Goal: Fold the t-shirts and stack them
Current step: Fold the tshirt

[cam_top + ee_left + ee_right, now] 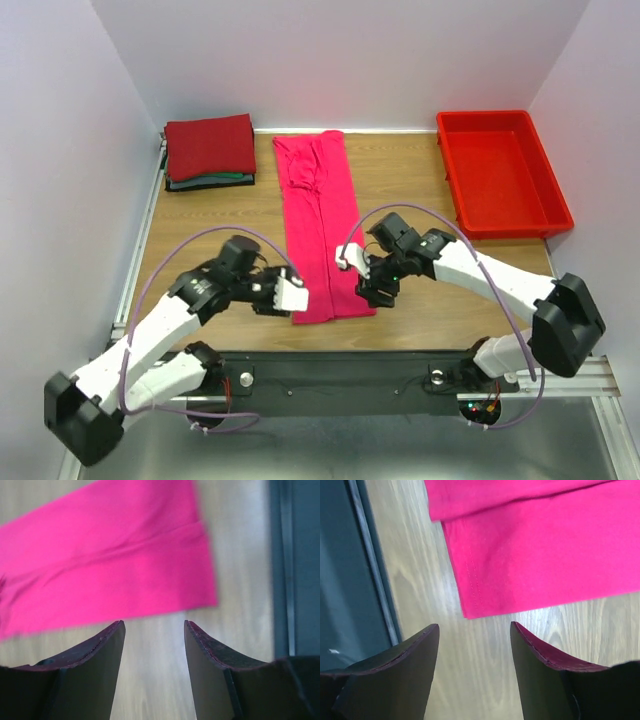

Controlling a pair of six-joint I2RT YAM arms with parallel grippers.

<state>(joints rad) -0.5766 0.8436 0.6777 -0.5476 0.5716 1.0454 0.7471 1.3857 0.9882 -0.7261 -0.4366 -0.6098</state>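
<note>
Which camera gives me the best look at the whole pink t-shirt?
The top external view: the pink t-shirt shows end to end there, folded into a long strip. The left wrist view catches only one near corner and a crease; the right wrist view only the other near corner, with its stitched hem.

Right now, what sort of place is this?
Probably a robot test cell, not a home: a wooden table boxed in by plain white walls, left arm and right arm bolted at its near edge, a pink t-shirt laid flat near a folded stack.
</note>
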